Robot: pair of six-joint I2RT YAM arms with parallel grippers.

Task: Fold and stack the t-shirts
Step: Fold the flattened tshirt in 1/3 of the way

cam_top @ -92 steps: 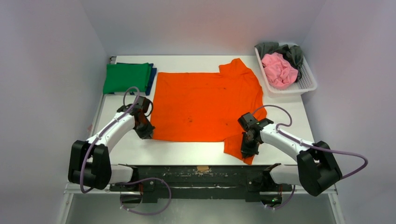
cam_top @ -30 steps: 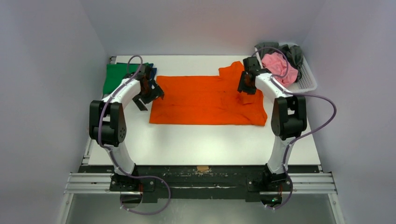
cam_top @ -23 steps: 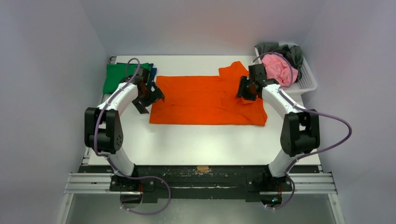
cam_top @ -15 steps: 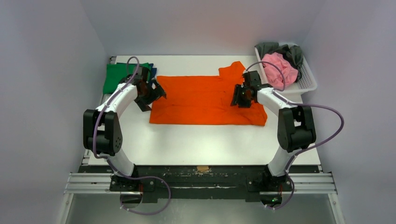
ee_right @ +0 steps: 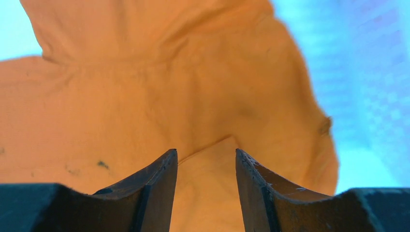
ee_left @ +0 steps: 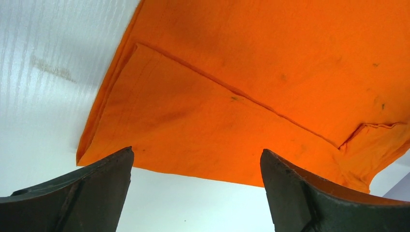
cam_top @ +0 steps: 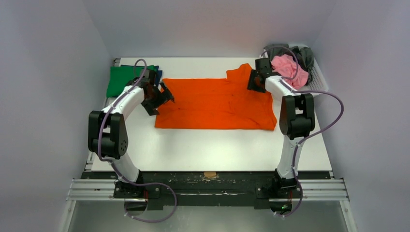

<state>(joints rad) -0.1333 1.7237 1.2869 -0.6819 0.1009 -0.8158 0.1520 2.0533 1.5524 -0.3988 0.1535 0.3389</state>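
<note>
Orange t-shirt [cam_top: 215, 104] under right tool [ee_right: 206, 155]

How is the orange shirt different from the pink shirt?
The orange shirt lies flat and folded over; the pink shirt is scrunched in a bundle. The orange shirt rests on the table; the pink shirt sits in the white basket. Both are plain, one-colour cloth.
</note>
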